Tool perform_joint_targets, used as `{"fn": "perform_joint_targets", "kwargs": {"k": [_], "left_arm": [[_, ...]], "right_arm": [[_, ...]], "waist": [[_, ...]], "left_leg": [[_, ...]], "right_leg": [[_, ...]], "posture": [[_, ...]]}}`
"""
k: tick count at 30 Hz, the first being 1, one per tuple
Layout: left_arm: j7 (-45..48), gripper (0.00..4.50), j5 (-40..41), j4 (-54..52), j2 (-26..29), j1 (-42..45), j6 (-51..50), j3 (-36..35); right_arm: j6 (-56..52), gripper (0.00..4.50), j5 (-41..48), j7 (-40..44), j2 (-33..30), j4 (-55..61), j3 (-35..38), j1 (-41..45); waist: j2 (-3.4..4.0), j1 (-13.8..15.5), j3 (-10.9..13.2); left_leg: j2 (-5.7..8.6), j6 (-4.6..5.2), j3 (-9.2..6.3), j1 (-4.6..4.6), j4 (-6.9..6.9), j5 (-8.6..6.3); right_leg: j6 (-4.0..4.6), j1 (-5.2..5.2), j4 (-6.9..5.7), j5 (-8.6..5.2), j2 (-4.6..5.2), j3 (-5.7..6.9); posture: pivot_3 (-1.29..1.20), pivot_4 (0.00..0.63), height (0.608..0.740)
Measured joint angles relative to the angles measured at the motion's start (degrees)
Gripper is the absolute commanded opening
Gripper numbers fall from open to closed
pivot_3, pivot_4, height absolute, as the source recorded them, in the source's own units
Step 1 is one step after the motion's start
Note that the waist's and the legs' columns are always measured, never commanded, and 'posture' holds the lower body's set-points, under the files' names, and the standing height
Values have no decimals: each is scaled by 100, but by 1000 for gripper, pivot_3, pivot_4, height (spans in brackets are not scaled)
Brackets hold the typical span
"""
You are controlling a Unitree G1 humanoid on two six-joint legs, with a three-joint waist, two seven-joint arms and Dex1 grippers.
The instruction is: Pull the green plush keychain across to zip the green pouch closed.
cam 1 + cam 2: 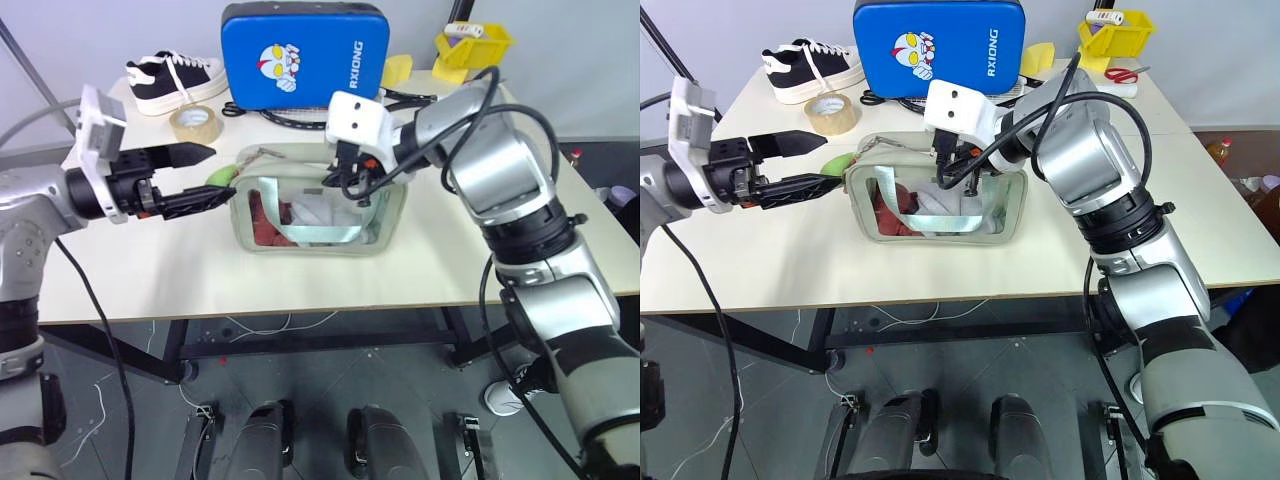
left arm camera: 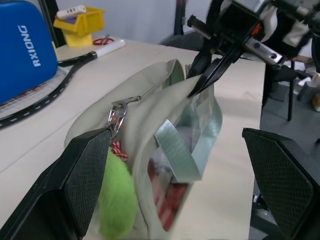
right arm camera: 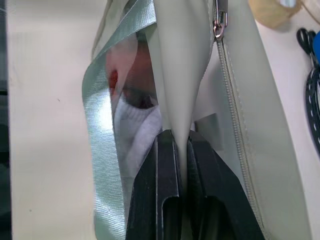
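Note:
The pale green pouch stands mid-table, its top zipper open, with a clear front and light green straps. At the pouch's left end the lime green plush keychain hangs from the metal zipper pull. My left gripper is open and level, one finger towards the back and one towards the front of the table, at the keychain's height, not closed on it. From above, my right gripper is shut on the pouch's upper rim near its right end; the right wrist view shows the fabric pinched between the fingers.
Behind the pouch stand a blue padded case, a tape roll, a black sneaker and a black cable. A yellow bin and scissors sit at the back right. The table's front edge is close.

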State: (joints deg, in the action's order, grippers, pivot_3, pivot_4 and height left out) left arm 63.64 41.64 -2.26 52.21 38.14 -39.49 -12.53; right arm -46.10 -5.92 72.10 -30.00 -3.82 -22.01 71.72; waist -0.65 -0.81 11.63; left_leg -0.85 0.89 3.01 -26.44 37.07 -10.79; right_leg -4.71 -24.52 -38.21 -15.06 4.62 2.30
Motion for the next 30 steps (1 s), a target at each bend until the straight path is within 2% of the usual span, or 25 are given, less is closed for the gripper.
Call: {"fn": "perform_joint_targets", "kwargs": {"k": [3, 8, 12, 16, 19, 24, 25, 30], "left_arm": [[-1, 4500, -3, -2, 0, -1, 9, 1], [-4, 4500, -18, -20, -1, -4, 10, 4], [1, 4500, -27, -28, -1, -18, 10, 10], [19, 4500, -50, -18, 3, -30, 10, 5], [50, 4500, -83, -17, 3, -30, 11, 8], [123, 4500, -138, -31, 95, -156, 11, 11], [153, 4500, -173, -32, 154, -245, 13, 9], [394, 4500, -364, -53, 552, -769, 56, 1]], "right_arm": [[-75, 1017, 42, -107, -10, 10, -32, -46], [-286, 3568, 384, -125, -174, 136, 81, -95], [-439, 3568, 745, 76, -862, 600, 508, -139], [-185, 3568, 873, 240, -1679, 923, 705, -740], [-41, 2678, 931, 248, -1759, 919, 632, -1116], [165, 196, 805, -83, -1589, 728, 445, -1155], [140, 52, 820, -115, -1577, 726, 446, -1155], [-198, 52, 984, -158, -1603, 1111, 455, -1155]], "waist": [[0, 0, 0], [0, 15, 0], [-1, 23, 0], [-5, 9, -3], [-4, -36, -2], [-3, -31, -2], [-3, -20, -2], [-3, -11, -2]], "left_leg": [[0, 0, 0, 0, 0, 0], [0, 0, -1, -1, 0, 0], [1, 2, 0, -1, 1, -1], [0, 3, 1, 5, 2, -2], [-4, 5, 7, 4, -4, -3], [-8, 5, 9, 4, -5, -3], [-8, 5, 9, 3, -5, -3], [-7, 5, 9, 2, -5, -3]], "right_leg": [[0, 0, 0, 0, 0, 0], [0, 0, 1, 0, 0, 0], [0, 4, 10, 0, 3, 0], [1, 10, 12, -1, 3, 0], [1, 0, 10, -1, 0, -5], [0, -4, 7, -1, -6, -8], [1, -4, 8, -1, -4, -8], [2, -5, 10, -2, 2, -8]], "posture": [[0, 150, 740], [0, 150, 740], [0, 150, 740], [0, 150, 740], [0, 150, 740], [0, 150, 740], [0, 150, 740], [0, 150, 740]]}}
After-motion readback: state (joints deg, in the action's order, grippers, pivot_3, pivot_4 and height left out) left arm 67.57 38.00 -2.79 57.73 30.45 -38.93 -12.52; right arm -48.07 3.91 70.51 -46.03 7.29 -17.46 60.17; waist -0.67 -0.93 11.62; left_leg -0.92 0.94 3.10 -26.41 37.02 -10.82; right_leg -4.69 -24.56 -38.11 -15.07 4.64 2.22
